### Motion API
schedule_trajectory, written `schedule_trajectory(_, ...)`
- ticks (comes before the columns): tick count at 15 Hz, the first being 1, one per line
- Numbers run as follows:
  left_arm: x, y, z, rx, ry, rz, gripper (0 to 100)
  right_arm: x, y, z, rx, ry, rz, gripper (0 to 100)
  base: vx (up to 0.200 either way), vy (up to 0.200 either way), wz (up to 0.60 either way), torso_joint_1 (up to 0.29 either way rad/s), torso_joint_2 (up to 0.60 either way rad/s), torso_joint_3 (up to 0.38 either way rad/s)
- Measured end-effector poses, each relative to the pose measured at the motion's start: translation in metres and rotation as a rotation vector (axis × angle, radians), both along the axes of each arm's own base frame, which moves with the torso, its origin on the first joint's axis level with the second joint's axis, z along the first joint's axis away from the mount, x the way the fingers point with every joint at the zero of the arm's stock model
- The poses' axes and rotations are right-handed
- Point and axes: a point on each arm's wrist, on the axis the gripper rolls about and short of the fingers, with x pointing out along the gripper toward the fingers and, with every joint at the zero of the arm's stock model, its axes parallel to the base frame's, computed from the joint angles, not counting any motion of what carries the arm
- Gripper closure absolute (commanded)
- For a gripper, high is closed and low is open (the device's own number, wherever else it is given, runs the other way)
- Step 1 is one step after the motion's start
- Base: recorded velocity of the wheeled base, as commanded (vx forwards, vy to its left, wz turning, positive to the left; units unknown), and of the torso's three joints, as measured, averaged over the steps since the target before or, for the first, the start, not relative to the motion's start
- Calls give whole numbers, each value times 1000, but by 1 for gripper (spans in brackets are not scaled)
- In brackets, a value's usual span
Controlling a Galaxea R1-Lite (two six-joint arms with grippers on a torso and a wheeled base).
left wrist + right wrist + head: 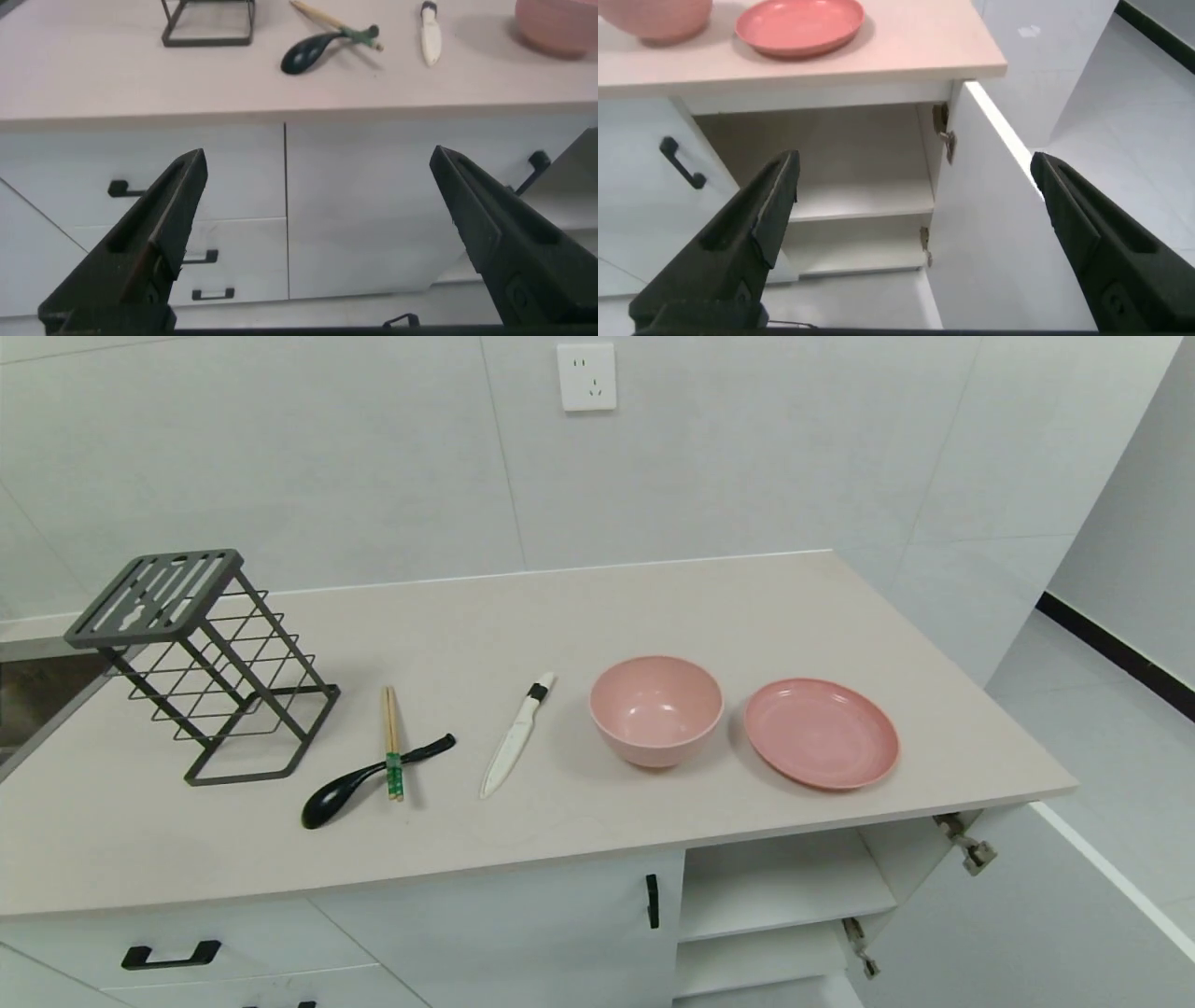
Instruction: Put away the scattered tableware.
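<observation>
White counter (747, 607) holds all the tableware. The pink bowl (655, 709) sits near the middle. The pink plate (821, 733) is just beside the bowl, on its right. The white knife (515, 737) lies near the bowl, on its left. Farther from the bowl that way, the chopsticks (392, 742) lie across the handle of the black spoon (359, 789). The wire rack (201, 663) stands farthest from the bowl on that side. Below the bowl, a bit to the right, an open cupboard (784, 882) shows its shelves.

It looks like nothing is put away yet, so all five pieces are left to do.

The left gripper (318, 159) hangs above counter height in front of the counter. Its fingers (159, 233) are wide apart and hold nothing. The right gripper (910, 163) hangs before the open cupboard, also wide apart, touching nothing.
</observation>
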Motion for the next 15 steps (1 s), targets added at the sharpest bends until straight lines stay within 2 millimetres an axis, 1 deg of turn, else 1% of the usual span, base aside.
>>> schedule_trajectory(4, 0, 0, 0, 0, 0, 2, 0, 0, 0, 0, 3, 0, 1, 0, 0, 0, 0, 304, -587, -290)
schedule_trajectory(7, 0, 0, 0, -2, 1, 2, 0, 0, 0, 0, 2, 0, 2, 0, 200, 0, 0, 277, -535, -263)
schedule_trajectory(8, 0, 0, 0, -3, 1, 2, 0, 0, 0, 0, 2, 0, 2, 0, 0, 0, 0, 212, -417, -207)
schedule_trajectory(14, 0, 0, 0, -2, 1, 1, 0, 0, 0, 0, -1, 0, 4, 0, 0, 0, 0, 34, -44, -23)
schedule_trajectory(15, 0, 0, 0, -2, 1, 2, 0, 0, 0, 0, -1, 0, 4, 0, 200, 0, 0, -2, -2, -2)
